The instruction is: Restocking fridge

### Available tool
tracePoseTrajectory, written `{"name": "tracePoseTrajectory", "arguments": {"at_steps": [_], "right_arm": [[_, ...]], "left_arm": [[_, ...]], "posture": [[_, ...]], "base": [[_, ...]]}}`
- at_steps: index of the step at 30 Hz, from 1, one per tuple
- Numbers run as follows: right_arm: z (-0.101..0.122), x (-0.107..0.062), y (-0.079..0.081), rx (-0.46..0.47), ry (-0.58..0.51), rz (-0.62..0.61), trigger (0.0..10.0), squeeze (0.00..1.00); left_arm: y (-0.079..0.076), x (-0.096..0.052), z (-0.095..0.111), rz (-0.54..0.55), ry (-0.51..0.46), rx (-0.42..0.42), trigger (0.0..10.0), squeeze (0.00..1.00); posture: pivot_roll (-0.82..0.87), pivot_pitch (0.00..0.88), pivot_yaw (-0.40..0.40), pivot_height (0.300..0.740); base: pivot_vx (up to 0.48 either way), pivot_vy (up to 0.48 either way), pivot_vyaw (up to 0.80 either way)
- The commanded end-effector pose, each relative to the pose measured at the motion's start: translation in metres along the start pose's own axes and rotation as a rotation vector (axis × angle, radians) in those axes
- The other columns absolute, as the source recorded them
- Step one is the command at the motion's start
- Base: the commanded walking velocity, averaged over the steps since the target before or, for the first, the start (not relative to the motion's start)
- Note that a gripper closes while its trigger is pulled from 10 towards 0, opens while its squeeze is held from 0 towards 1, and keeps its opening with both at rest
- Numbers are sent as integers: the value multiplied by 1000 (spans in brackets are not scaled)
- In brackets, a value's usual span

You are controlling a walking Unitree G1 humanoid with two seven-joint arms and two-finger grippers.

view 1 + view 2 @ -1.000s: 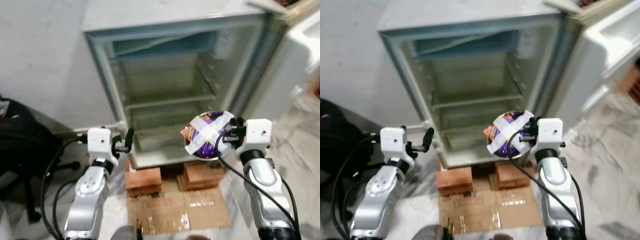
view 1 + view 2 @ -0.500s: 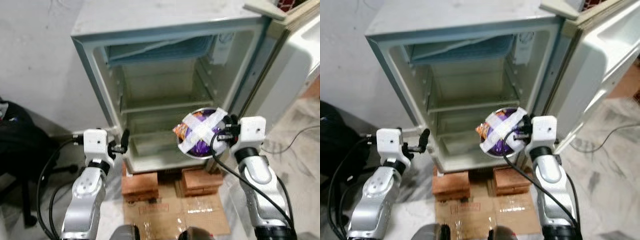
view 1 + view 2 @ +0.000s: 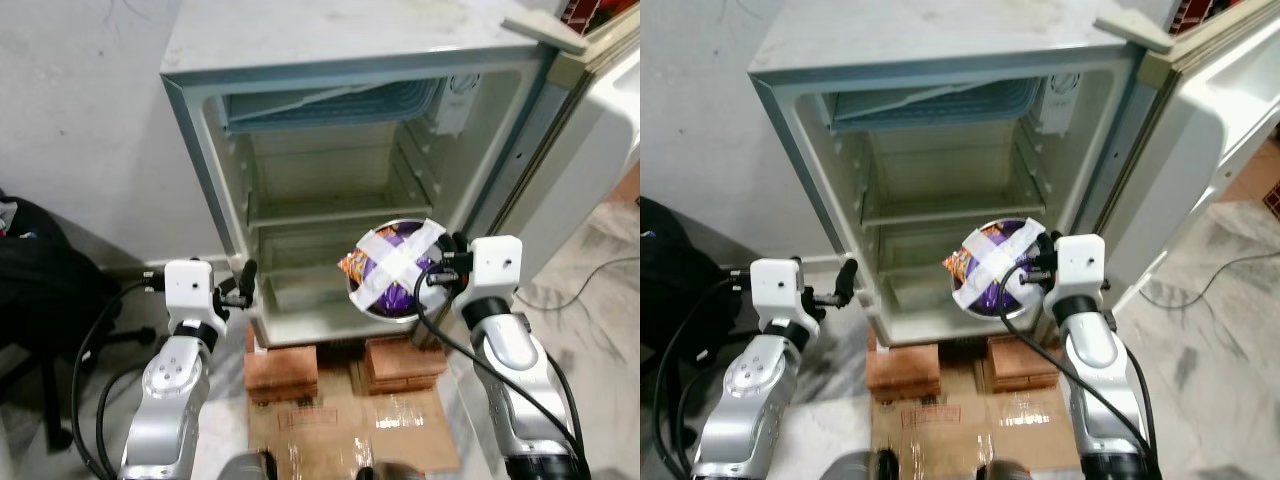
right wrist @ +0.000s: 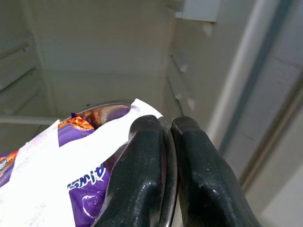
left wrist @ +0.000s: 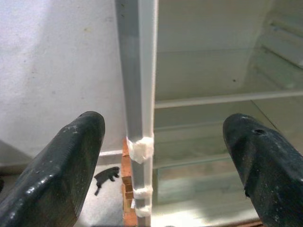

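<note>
The fridge [image 3: 350,190] door is open and its shelves look bare, so nothing seems to be put away yet. The right gripper [image 3: 443,270] has its fingers [image 4: 147,156] pinching the rim of a metal bowl [image 3: 393,268], which holds purple snack packs under a cross of white tape, and the bowl hangs in the air just in front of the lower shelf [image 3: 330,285]. The bowl is not yet on a shelf, and the left gripper [image 3: 245,285] waits by the fridge's left edge, fingers [image 5: 71,161] spread and holding nothing.

Plain white wall [image 3: 80,110], shiny marble floor [image 3: 1210,340], red bricks [image 3: 283,365], flat cardboard [image 3: 350,425], black office chair [image 3: 40,290] on the left
</note>
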State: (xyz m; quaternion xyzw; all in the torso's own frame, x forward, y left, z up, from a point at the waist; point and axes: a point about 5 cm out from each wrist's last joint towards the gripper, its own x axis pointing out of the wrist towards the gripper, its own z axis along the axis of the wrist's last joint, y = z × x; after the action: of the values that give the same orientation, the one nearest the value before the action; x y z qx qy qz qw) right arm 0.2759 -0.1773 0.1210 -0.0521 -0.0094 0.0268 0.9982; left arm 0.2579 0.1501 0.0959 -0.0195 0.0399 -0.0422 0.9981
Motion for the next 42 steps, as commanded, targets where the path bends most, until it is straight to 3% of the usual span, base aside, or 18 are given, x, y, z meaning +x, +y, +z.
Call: {"name": "tracePoseTrajectory", "arguments": {"at_steps": [1, 16, 42], "right_arm": [[5, 1, 2, 8, -21, 12, 10000, 0], [4, 1, 2, 9, -19, 12, 10000, 0], [5, 1, 2, 10, -22, 5, 10000, 0]], "left_arm": [[3, -2, 1, 9, -2, 0, 10000, 0], [4, -2, 1, 15, -7, 2, 10000, 0], [4, -1, 2, -1, -17, 6, 10000, 0]], "posture": [[-21, 125, 41, 740], [-19, 122, 43, 740], [-21, 122, 49, 740]], "base": [[0, 0, 0], [0, 0, 0], [310, 0, 0]]}}
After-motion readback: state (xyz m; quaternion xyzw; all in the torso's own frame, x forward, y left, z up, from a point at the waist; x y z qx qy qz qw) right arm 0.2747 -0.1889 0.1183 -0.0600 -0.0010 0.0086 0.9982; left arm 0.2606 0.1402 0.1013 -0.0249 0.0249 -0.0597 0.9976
